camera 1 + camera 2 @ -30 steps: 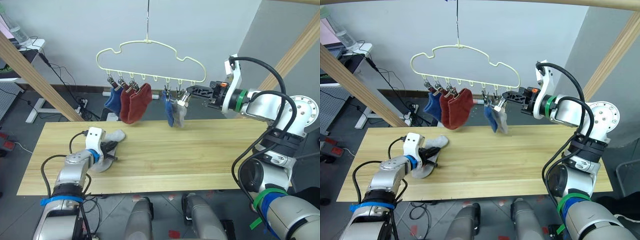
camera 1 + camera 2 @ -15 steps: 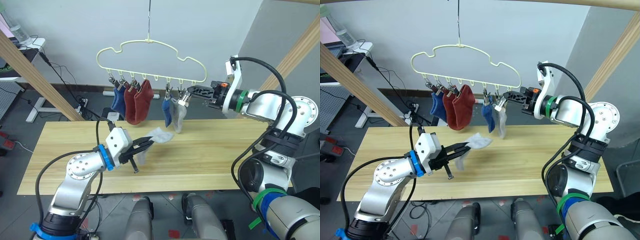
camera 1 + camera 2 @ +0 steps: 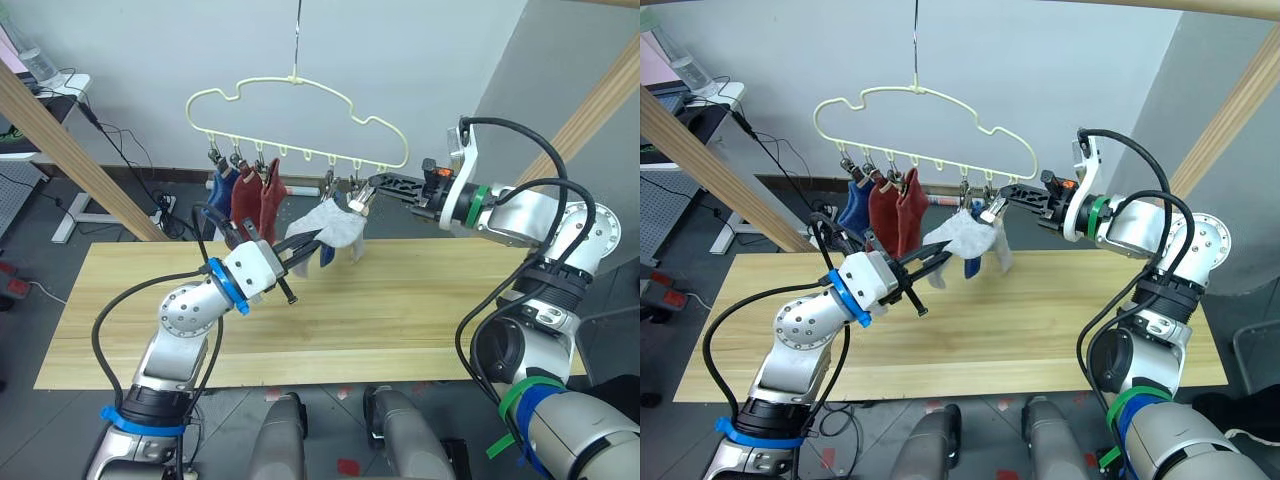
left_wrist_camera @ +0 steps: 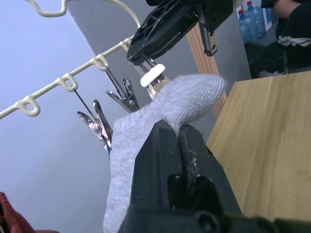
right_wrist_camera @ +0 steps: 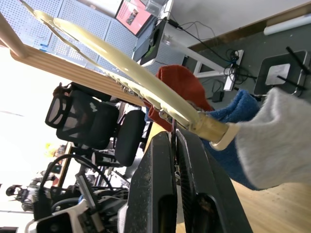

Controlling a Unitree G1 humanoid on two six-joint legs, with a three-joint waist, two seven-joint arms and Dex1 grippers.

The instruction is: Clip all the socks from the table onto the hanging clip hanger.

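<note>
My left gripper (image 3: pixel 303 253) is shut on a light grey sock (image 3: pixel 331 221) and holds it up in the air against the right-hand clips of the pale-yellow clip hanger (image 3: pixel 296 79). In the left wrist view the grey sock (image 4: pixel 165 109) lies just under a clip with a white pad (image 4: pixel 153 76). My right gripper (image 3: pixel 377 185) is shut on that clip at the hanger's right end. A blue sock (image 3: pixel 854 206) and two rust red socks (image 3: pixel 883 207) hang from the left clips. Another blue sock (image 3: pixel 973 266) and a grey one (image 3: pixel 1006 252) hang behind the held sock. The table (image 3: pixel 430 300) lies below.
Slanted wooden beams stand at the left (image 3: pixel 70 150) and the right (image 3: pixel 600 90). A small white desk (image 3: pixel 55 95) and floor cables sit behind the table at the back left. The hanger hangs from a thin hook line (image 3: pixel 297 30).
My left gripper has carried the grey sock from just above the table up and right to the hanger's right clips. The right gripper has stayed on its clip.
</note>
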